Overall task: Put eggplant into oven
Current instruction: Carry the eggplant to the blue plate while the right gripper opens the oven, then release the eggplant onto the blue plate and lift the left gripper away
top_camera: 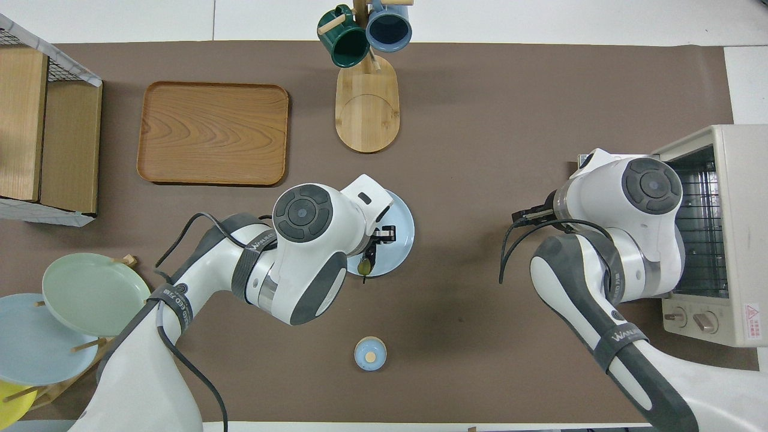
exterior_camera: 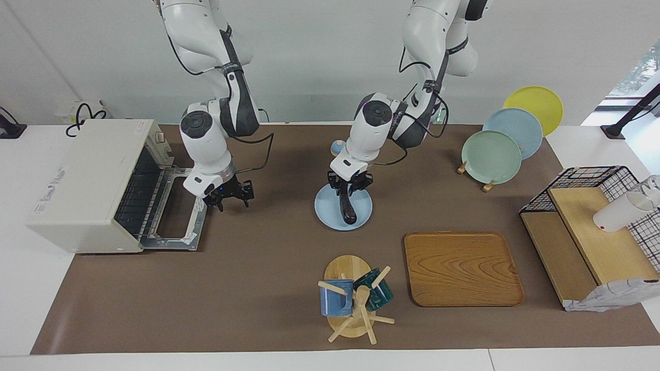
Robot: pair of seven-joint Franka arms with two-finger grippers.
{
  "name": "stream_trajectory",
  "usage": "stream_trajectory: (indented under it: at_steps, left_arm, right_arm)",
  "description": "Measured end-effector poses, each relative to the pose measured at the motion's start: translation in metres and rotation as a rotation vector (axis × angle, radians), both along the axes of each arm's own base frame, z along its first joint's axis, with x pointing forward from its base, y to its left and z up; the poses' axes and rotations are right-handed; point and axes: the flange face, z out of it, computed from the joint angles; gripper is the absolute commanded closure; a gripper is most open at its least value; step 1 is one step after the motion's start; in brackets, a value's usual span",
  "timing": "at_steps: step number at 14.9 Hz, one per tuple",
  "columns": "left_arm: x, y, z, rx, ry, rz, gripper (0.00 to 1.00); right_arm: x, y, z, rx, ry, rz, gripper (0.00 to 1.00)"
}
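Observation:
The dark purple eggplant (exterior_camera: 348, 207) lies on a light blue plate (exterior_camera: 325, 211) in the middle of the table. My left gripper (exterior_camera: 350, 184) is low over the middle of it. It is open, with a finger on each side. From overhead the hand covers most of the eggplant, and only its stem end (top_camera: 364, 267) shows. The white oven (exterior_camera: 85, 180) stands at the right arm's end of the table, its door (exterior_camera: 172, 214) folded down flat and the rack showing. My right gripper (exterior_camera: 230, 197) hangs open and empty just beside the door's edge.
A wooden tray (exterior_camera: 461, 268) and a mug tree (exterior_camera: 353, 301) with a blue and a green mug lie farther from the robots than the plate. A plate rack (exterior_camera: 492, 154) and a wire shelf (exterior_camera: 593, 232) stand at the left arm's end. A small blue jar (top_camera: 370, 353) sits near the robots.

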Motion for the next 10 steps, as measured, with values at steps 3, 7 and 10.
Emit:
stream_trajectory:
  at_steps: [3,7,10]
  left_arm:
    - [0.023,0.026,0.015,0.009,0.011,0.025,0.0]
    - [0.087,0.121,0.096,0.014,0.05,0.028,0.0]
    - [0.117,0.205,0.153,0.004,0.046,0.032,0.0]
  right_arm:
    - [0.0,0.0,0.0,0.0,0.0,0.0,0.18]
    - [0.0,0.023,0.01,-0.001,0.031,0.036,0.0]
    - [-0.002,0.111,0.051,0.008,0.021,0.05,0.0]
